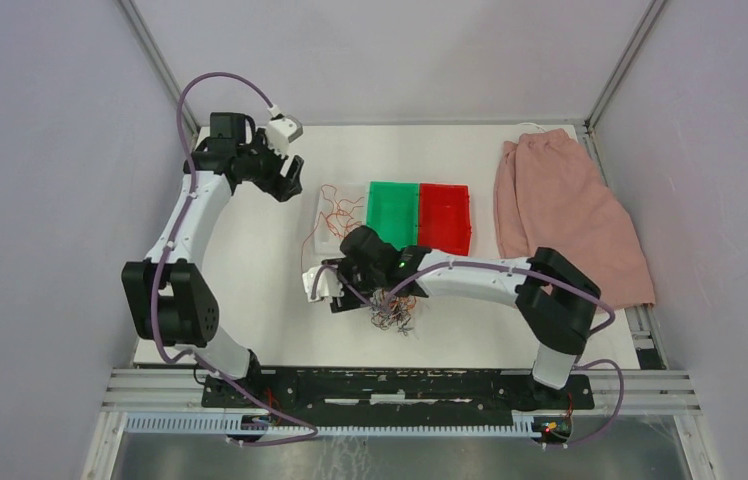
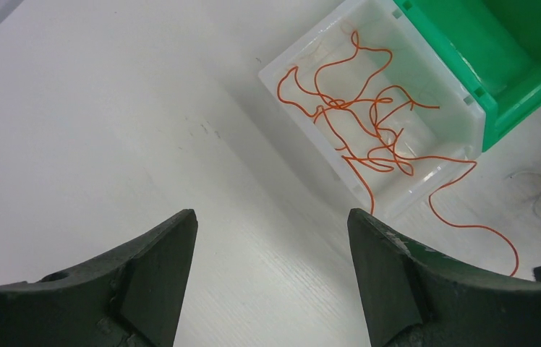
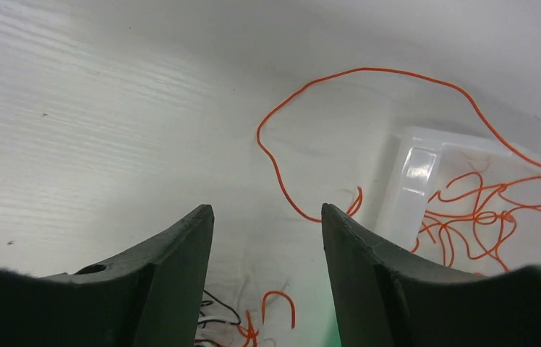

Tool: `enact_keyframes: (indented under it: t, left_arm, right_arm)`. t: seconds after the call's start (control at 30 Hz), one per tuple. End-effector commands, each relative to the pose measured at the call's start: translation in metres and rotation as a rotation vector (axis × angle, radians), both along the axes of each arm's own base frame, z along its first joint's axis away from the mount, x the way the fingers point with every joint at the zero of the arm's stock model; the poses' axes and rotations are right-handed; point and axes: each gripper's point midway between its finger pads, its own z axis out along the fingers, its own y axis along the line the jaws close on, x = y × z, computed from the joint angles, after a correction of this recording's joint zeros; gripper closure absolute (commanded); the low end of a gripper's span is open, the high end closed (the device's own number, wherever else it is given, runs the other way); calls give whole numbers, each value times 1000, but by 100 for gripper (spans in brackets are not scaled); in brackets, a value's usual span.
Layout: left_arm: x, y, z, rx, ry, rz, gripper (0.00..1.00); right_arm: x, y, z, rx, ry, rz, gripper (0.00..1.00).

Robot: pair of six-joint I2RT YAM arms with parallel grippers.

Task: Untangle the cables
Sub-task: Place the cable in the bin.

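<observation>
Left gripper (image 1: 288, 176) hangs above the table (image 1: 250, 260) with its fingers spread wide and nothing between them; I confirm this in its wrist view (image 2: 271, 217). Ahead of it and to its right sits a clear bin (image 2: 311, 43) holding loose orange-red wires (image 2: 369, 116). One strand (image 2: 470, 217) trails over the bin's near wall onto the table.

Right gripper (image 1: 335, 290) is low over the table, its fingers likewise parted and, as far as I can see, empty (image 3: 267, 210). The cables (image 1: 393, 312), a small clump of orange-red, black and white wires, lie on the table just behind its fingertips, under the wrist. Only the clump's edge (image 3: 253, 325) shows in the wrist view. Ahead of these fingers a single orange-red wire (image 3: 369, 72) loops across the table to the clear bin on their right.

Beyond the right gripper, a green bin (image 1: 393, 205) and a red bin (image 1: 445, 215) stand touching in a row beside the clear one. A pink cloth (image 1: 560, 210) lies well apart, past the red bin.
</observation>
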Motion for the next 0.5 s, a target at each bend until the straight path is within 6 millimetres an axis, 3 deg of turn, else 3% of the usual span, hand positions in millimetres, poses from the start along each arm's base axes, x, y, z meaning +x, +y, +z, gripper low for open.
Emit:
enact_keyframes:
  t: [0.0, 0.2, 0.47]
  left_arm:
    - [-12, -5, 17, -37, -39, -41, 17]
    - [-12, 2, 22, -51, -46, -19, 18]
    - [-14, 10, 26, -71, -58, 3, 19]
  right_arm:
    - [17, 11, -17, -171, -314, 114, 37]
    - [29, 28, -33, -259, -439, 164, 38]
    - [57, 42, -42, -293, -533, 90, 44]
